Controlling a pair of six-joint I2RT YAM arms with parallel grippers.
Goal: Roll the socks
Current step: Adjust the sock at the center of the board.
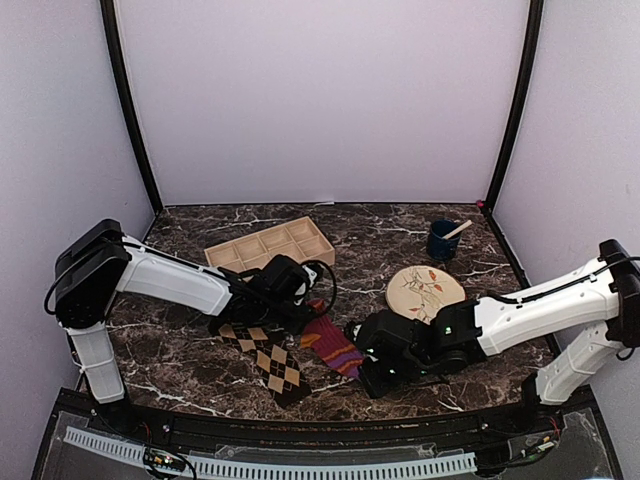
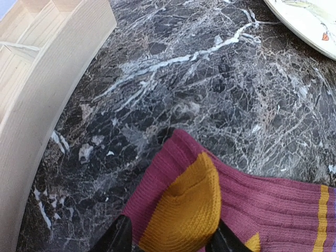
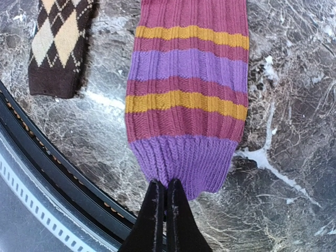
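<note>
Right jaws pinch striped sock (image 3: 186,105) cuff; left arm (image 1: 170,275) low, straddling toe.

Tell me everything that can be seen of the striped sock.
The striped sock is ribbed knit, maroon with orange and purple bands, a purple cuff and an orange end. It lies stretched out on the marble table, its orange end folded and raised, beside the argyle sock and apart from it at the cuff. The right gripper, shut, meets the cuff's edge. The left gripper straddles the orange end, jaws apart.
</note>
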